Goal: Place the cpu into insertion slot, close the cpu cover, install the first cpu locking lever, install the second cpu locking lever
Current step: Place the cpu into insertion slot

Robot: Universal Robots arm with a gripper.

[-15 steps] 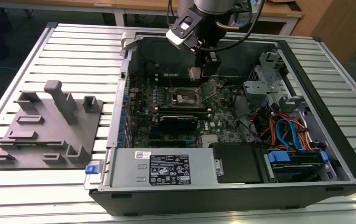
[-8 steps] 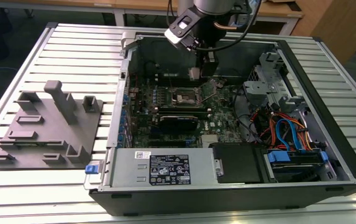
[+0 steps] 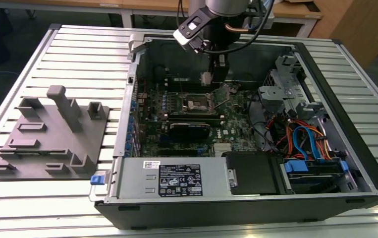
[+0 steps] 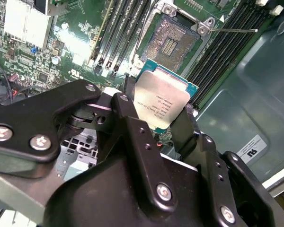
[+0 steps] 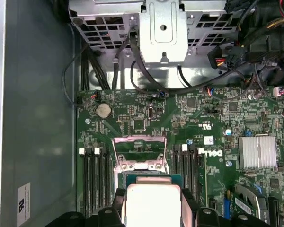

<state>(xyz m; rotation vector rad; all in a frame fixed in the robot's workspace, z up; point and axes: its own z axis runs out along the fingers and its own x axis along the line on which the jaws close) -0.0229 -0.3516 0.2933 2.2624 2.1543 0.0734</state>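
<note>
A slatted metal table (image 3: 76, 49) carries an open computer case (image 3: 367, 163) with its board exposed. The gripper (image 4: 158, 111) is closed on the cpu (image 4: 163, 97) by two opposite edges, holding it off the board near the insertion slot (image 4: 173, 42), whose cpu cover (image 5: 139, 139) stands raised. A skewed or off-centre descent could seat the chip on the rim and damage the socket contacts.

Slatted metal table (image 3: 76, 49) — an open computer case (image 3: 242, 210) and a grey holder block (image 3: 50, 144) rest on it.
</note>
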